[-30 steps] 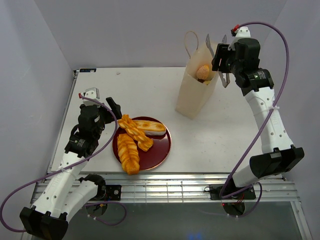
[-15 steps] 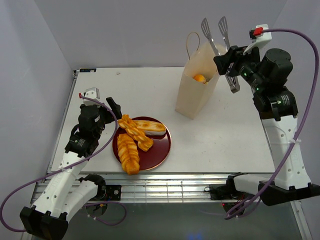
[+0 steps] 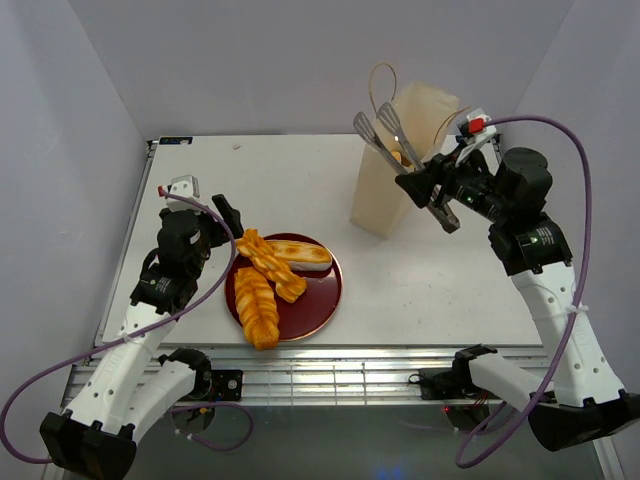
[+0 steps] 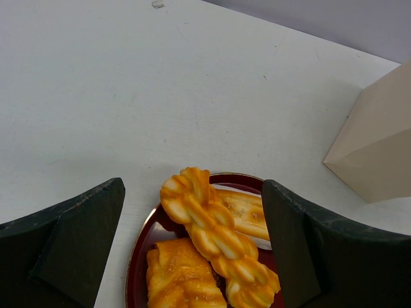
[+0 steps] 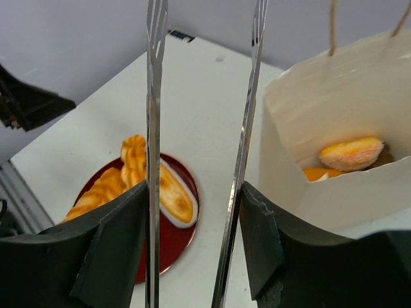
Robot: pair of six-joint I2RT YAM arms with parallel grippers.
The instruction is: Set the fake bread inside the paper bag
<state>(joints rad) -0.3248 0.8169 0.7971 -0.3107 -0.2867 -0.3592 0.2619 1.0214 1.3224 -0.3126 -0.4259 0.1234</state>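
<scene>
White table (image 3: pixel 280 180); tongs (image 5: pixel 152 128) in right fingers (image 5: pixel 109 256) beside paper bag (image 3: pixel 380 205)

you are not getting any readable text, number or brand anywhere here. the paper bag (image 3: pixel 380 205) is facing you with plain sides. the metal tongs (image 3: pixel 366 129) and the dark red plate (image 3: pixel 326 297) are showing no legible mark. the small red tag (image 3: pixel 476 125) on the right arm is appearing too small to read.
</scene>
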